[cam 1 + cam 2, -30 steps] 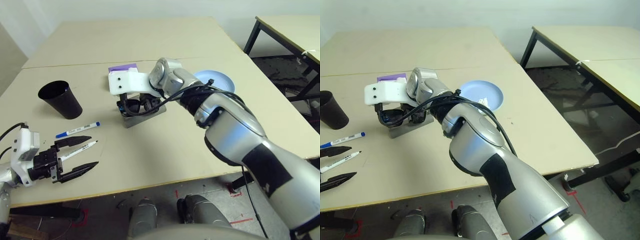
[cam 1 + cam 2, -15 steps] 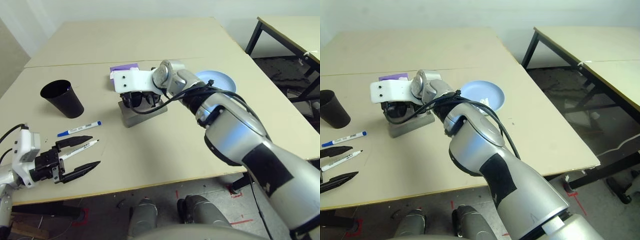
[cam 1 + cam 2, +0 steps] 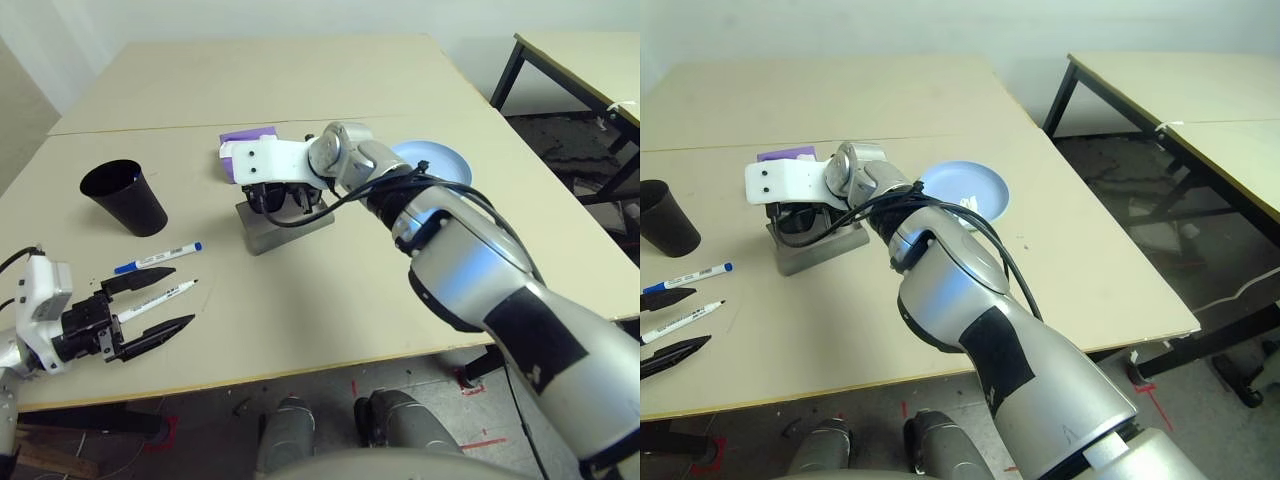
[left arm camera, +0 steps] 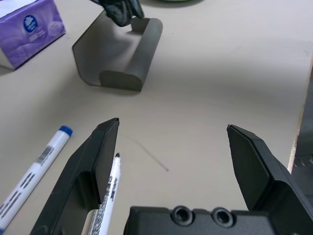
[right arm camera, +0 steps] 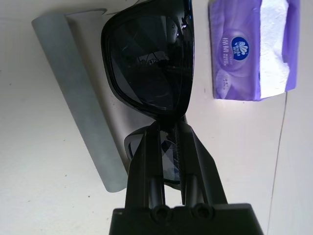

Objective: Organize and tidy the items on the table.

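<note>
From my seat I see the right pincer (image 5: 168, 142) clenched on the black sunglasses (image 5: 149, 58), pinching them between the two lenses and holding them just over the open grey-green glasses case (image 3: 283, 225) near the middle of the desk (image 3: 330, 290). The sunglasses are glossy dark plastic, their long axis running along the case's length. The case is matte, with a rounded trough and a flat flap standing up behind it. Just beyond the case sits the purple tissue box (image 5: 249, 49), white tissue showing at its slot. My own right forearm crosses in front of the light blue plate (image 3: 975, 190), hiding part of it.

Over on the left, the black cup (image 3: 122, 197) stands upright, tapered and open. The blue-capped marker (image 3: 155, 260) and the uncapped black marker (image 3: 160, 298) lie side by side, slanted, the bare black tip pointing away toward the case. The left pincer (image 4: 171, 147) is released wide, low over the desk's near edge, one finger (image 4: 90, 166) right next to the uncapped black marker, grasping nothing.
</note>
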`<state>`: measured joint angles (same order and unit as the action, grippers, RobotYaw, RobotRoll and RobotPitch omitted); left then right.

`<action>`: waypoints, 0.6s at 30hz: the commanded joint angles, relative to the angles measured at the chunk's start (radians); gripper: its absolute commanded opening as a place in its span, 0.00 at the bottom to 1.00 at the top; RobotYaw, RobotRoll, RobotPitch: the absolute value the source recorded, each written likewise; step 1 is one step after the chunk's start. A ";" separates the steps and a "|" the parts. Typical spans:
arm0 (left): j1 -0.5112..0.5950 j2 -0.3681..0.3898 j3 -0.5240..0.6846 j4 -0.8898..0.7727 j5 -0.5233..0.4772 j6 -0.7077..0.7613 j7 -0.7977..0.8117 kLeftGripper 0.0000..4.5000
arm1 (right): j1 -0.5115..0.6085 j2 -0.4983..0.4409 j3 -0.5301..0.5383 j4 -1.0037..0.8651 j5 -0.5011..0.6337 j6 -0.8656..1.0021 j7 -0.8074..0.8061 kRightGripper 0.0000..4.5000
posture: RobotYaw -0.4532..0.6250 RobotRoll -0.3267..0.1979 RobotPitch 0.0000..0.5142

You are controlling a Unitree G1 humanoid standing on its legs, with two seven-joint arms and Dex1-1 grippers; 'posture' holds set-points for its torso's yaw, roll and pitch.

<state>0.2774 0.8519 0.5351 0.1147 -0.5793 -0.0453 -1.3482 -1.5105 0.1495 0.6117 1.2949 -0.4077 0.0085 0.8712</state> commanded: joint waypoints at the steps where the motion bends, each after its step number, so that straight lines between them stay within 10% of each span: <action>1: 0.013 0.002 0.019 0.005 0.006 0.001 0.004 1.00 | 0.045 0.134 -0.004 0.010 -0.015 0.001 0.017 0.02 | 0.56 0.62 0.19; 18: 0.027 -0.003 0.033 -0.025 -0.003 0.000 0.022 1.00 | 0.087 0.152 -0.008 0.016 -0.016 -0.017 -0.040 0.02 | 0.58 0.62 0.21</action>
<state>0.2979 0.8514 0.5552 0.1092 -0.5807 -0.0456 -1.3282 -1.4754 0.1502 0.6116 1.3034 -0.4124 -0.0053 0.8409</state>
